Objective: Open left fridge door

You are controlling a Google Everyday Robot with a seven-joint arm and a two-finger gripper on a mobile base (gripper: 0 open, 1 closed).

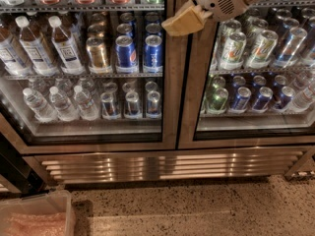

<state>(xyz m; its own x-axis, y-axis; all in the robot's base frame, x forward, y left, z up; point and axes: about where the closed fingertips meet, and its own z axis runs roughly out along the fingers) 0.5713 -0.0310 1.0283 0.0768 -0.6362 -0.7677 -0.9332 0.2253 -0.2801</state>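
Tool (pixel 183 21) nr top of left fridge door (pixel 170 107) frame, grip unclear; labels illegible.

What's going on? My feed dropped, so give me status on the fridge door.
Gripper up high, over the seam between the two doors. Left door shut. Plastic bin on floor, lower left, below door level.

Tan gripper (pixel 173 26) at the brushed-steel left fridge door (pixel 170 102) frame (black inner trim), beside blue cans (pixel 140 53).
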